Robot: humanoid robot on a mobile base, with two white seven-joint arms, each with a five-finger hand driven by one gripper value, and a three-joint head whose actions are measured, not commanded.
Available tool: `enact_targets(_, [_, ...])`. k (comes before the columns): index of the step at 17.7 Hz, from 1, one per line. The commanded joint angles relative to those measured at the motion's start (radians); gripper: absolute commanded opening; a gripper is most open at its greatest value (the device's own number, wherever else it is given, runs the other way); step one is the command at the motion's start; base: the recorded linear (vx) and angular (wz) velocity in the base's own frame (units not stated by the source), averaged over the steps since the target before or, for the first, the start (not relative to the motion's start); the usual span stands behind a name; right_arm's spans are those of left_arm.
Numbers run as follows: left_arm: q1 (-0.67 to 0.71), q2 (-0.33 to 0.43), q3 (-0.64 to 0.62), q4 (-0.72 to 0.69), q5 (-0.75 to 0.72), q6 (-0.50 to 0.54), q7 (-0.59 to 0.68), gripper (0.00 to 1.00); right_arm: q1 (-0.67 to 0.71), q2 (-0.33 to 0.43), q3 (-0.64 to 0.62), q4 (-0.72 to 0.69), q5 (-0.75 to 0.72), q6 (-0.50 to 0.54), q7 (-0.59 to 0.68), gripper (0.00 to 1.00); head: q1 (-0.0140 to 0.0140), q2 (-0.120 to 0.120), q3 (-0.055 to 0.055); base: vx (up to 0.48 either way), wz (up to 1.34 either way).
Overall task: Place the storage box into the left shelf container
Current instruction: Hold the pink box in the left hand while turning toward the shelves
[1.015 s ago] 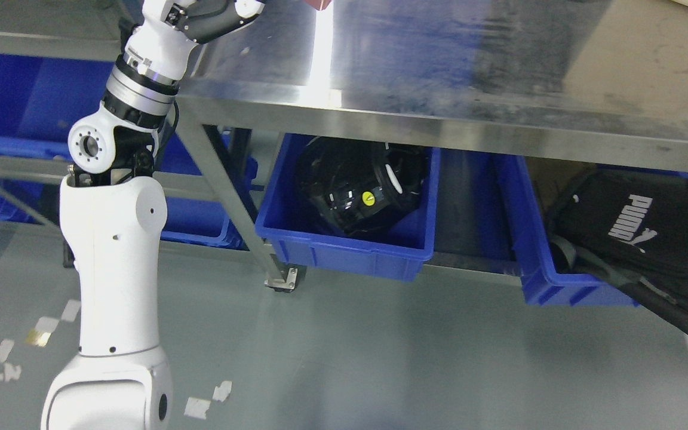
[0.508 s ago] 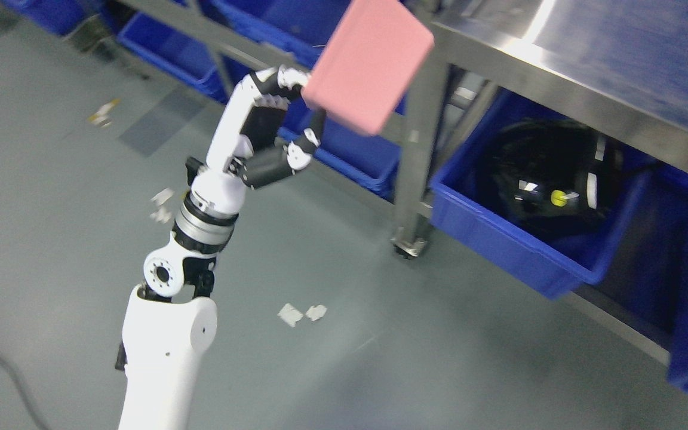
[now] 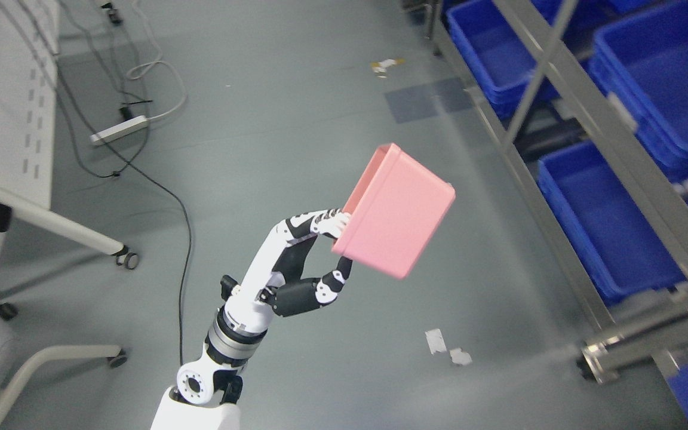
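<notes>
The left hand (image 3: 296, 263) pinches the pink storage box (image 3: 396, 212) at its near edge, fingers (image 3: 326, 222) above and thumb below, holding it tilted in the air over the grey floor (image 3: 296, 113), left of the blue shelf bins (image 3: 607, 221).

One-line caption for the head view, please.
Left hand holds a pink box tilted above the grey floor, beside a shelf of blue bins.
</notes>
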Motion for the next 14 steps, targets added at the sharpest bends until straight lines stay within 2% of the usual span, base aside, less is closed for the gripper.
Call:
enact_targets(1, [0.123,0.014,0.007,-0.027,0.001,-0.019,0.003,0.05,-0.008,-0.017,-0.003,-0.017,-0.002,0.001,0.003,1.00,0.0000,0.000,0.000,0.454,0.95])
enact_targets(8, [0.195,0.021,0.083,-0.027,0.004,-0.019,0.003,0.05,-0.008,-0.017,-0.003,-0.017,-0.002,0.001,0.004,1.00,0.0000,0.000,0.000,0.602,0.52])
enact_targets(12, [0.204,0.023,0.177,0.002,0.007,-0.019,0.003,0.06,-0.008,-0.017,-0.003,-0.017,-0.002,0.001,0.004,1.00,0.0000,0.000,0.000,0.683,0.16])
enact_targets(14, [0.215,0.026,0.182,0.007,0.012,-0.019,0.003,0.06,-0.008,-0.017,-0.003,-0.017,-0.002,0.001,0.004,1.00,0.0000,0.000,0.000,0.671,0.09])
